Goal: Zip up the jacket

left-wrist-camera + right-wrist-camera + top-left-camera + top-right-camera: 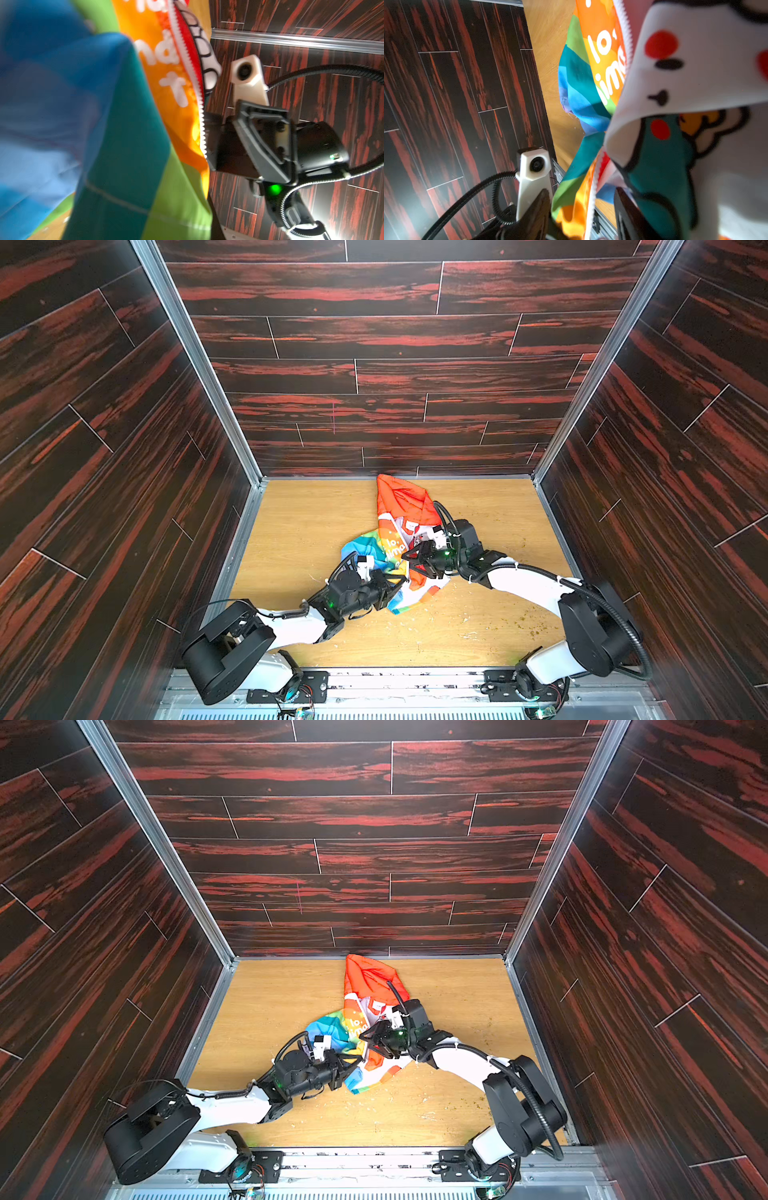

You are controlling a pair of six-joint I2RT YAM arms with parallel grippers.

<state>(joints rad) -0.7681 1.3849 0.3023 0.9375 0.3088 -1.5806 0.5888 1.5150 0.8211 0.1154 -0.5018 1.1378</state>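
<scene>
The jacket [399,539] [365,1019] is lying crumpled on the wooden table [311,522] in the lower middle of both top views, its orange hood [405,497] pointing up the frame toward the back wall and its rainbow hem [409,601] trailing toward the bottom; the left gripper [397,587] [353,1065] is pointing in from the lower left and pinching that hem at the jacket's lower edge, jaws closed tight; the right gripper [415,562] [374,1042] is pointing in from the right and sitting over the jacket's middle, just above and right of the left one, jaws standing apart; in the right wrist view a dark finger [629,214] is standing just beside the white zipper teeth [591,197] at the frame's bottom, and a white panel printed with a cartoon face [685,62] is folding over at the upper right; white lettering [604,62] is running down the orange stripe beside the zipper, showing only "lo" and "ima" there; in the left wrist view the lettering [166,58] is showing "nd" and "t", blurred, at the upper middle; a small white neck label [410,525] is sitting below the hood, its print too small to read
</scene>
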